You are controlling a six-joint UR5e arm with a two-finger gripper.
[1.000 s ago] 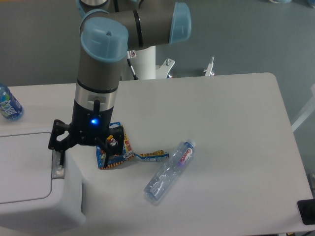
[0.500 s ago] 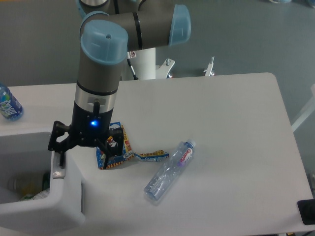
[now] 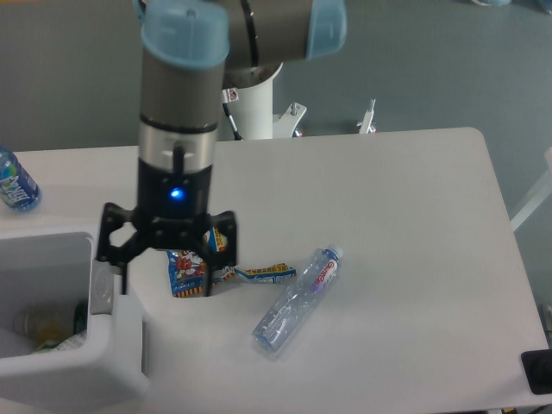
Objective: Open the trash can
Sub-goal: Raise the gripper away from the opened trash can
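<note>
Fingers [image 3: 166, 274] are spread wide apart right now, holding nothing, and they're hanging above the right edge of the trash can [image 3: 103, 345] at the bench's near-left corner. A second ago I was lower, with my left finger down on the little grey push tab [image 3: 103, 289] at the rim and the flat white lid sitting shut. Half a second ago the lid had already dropped out of sight, and now I've lifted up and drifted a bit to the right, so the fingers straddle the rim rather than touching it.

So the big change: the can is open. I can see straight down into it, and there's some stuff at the bottom, looks like a bottle or two, though it's hard to tell exactly. I'd call the job basically done; all that's left is backing away cleanly without bumping the rim.

Everything else hasn't budged: the colourful snack wrapper [image 3: 191, 269] just beside the can, partly under my wrist, the crushed clear bottle [image 3: 297, 299] further right, and a blue-labelled bottle [image 3: 15, 183] at the far-left edge.
</note>
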